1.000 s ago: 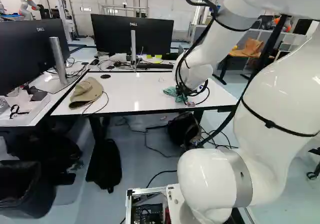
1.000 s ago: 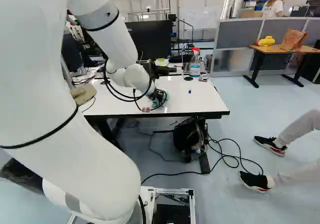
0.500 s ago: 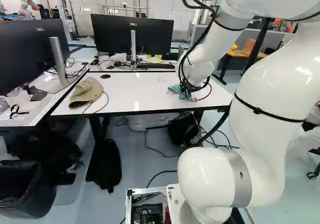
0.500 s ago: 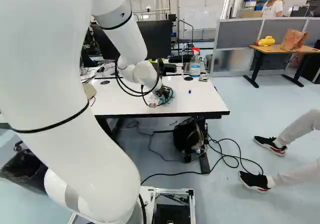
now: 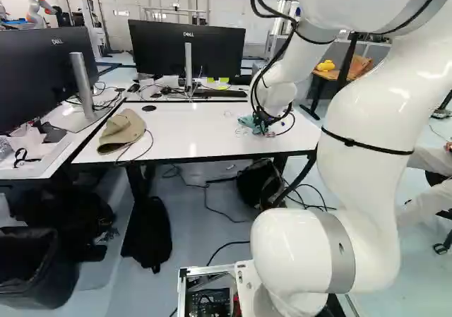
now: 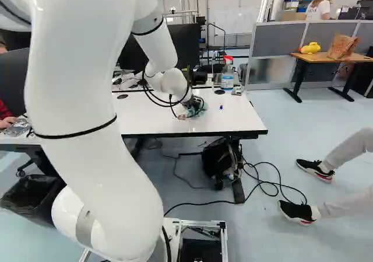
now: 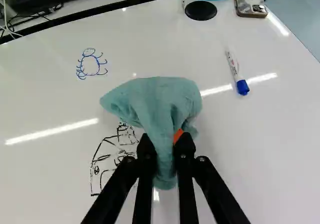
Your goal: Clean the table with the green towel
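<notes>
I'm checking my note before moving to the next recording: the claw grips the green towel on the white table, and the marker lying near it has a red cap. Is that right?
Not quite: the cap of the marker is blue, as the wrist view shows. The claw does grip the green towel on the white table.

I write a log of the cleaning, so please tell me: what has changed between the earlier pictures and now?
The arm has carried the gripper, with the green towel, further from the table's near edge. No grasp or release is visible. Table, cap and spray bottle stayed in place.
</notes>
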